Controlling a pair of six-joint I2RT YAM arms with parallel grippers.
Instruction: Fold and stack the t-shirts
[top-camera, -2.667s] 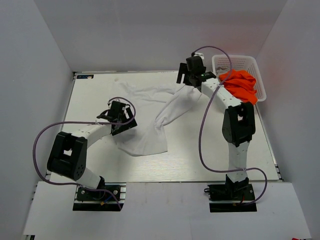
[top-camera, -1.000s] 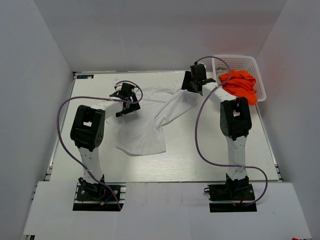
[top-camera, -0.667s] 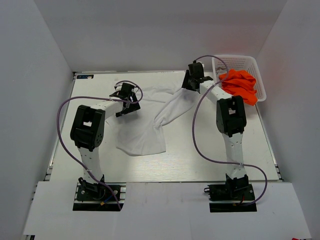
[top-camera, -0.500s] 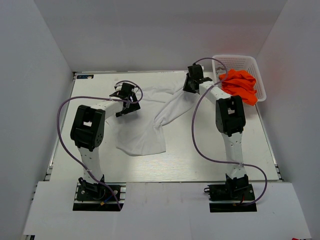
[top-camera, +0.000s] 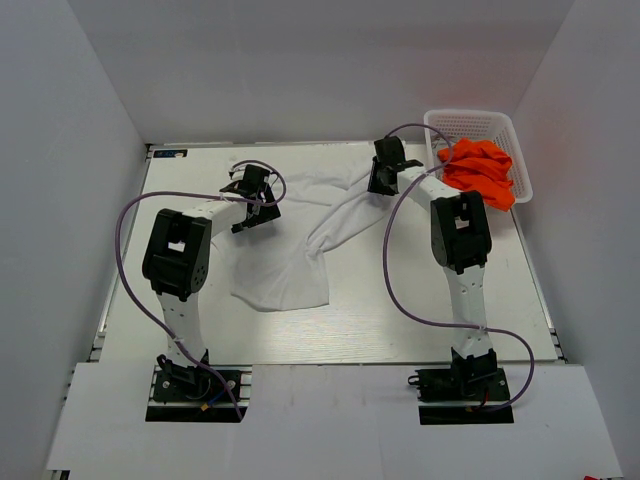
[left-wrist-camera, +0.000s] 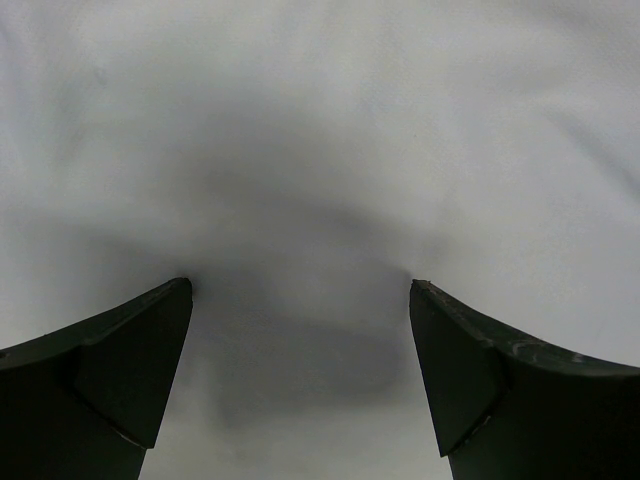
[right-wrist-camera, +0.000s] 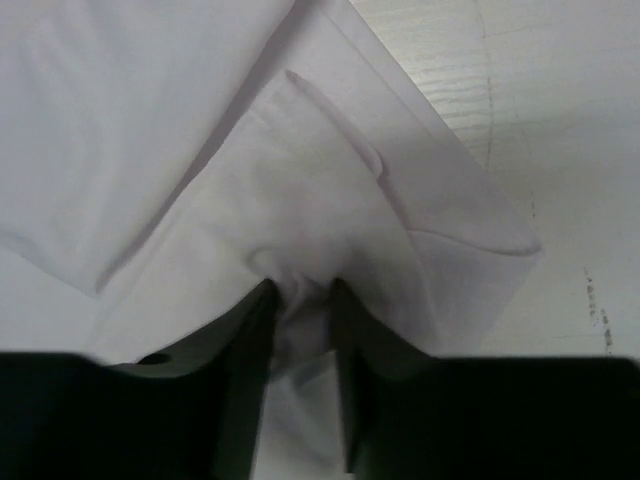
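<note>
1. The right tool (right-wrist-camera: 300, 300) is clenched on a bunched pleat of the white t-shirt (top-camera: 290, 250). The cloth is squeezed between its two fingers (right-wrist-camera: 240, 345), and a folded edge (sleeve or hem, I cannot tell which) lies just ahead of the tips.
2. The left tool (left-wrist-camera: 298, 292) is released, jaws spread wide, with white cloth directly beneath and between them. The shadow there suggests the tips are very close to the cloth, but I cannot tell whether they touch it.
3. The white t-shirt lies spread but rumpled on the desk (top-camera: 400, 300), spanning the gap between the two tools and trailing nearward from both.
4. The orange t-shirt (top-camera: 480, 170) is heaped in the white lattice basket (top-camera: 470, 118), just to the right of the right tool.
5. Risk: the right tool's pinch looks shallow (a thin pleat, perhaps one layer only). A firm pull could slide the cloth out, or lift just the top layer and twist the shirt.
6. Risk: closing the left tool on flat cloth rather than an edge would gather a puff. The two grips would then be uneven, and stretching between them would skew the shirt.
7. Risk: a swing of the right arm to its right could snag the orange cloth or nudge the basket.
</note>
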